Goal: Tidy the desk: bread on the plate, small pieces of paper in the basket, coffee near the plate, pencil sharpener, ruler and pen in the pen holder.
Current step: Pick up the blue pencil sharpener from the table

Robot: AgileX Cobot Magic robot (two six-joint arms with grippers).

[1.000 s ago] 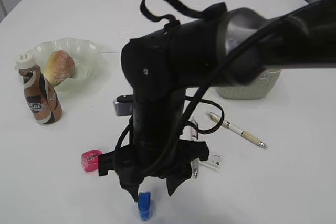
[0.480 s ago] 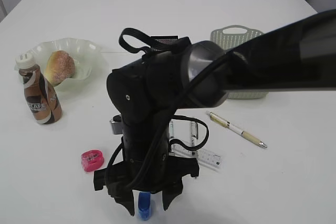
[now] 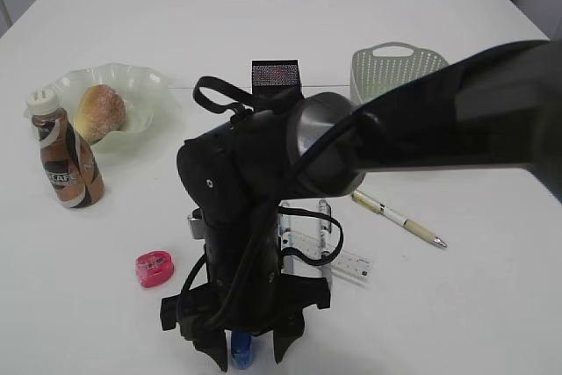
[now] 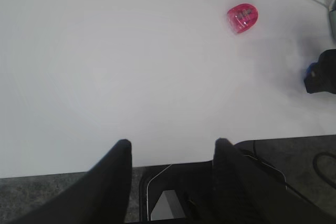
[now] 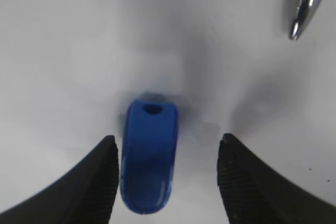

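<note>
White table (image 3: 492, 305) — dark grey floor (image 4: 47, 203) beyond its edge.

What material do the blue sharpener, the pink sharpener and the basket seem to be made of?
Blue sharpener: probably glossy solid plastic, with soft highlights on its rounded body.
Pink sharpener: probably translucent plastic; inner parts show faintly through.
Basket: probably matte moulded plastic, pale green-grey, with regular rows of small holes.

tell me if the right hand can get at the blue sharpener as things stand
Probably yes. The right hand is open directly over the blue sharpener, one finger on each side, with only bare table around it. The nearby pen tip lies clear of the fingers.
</note>
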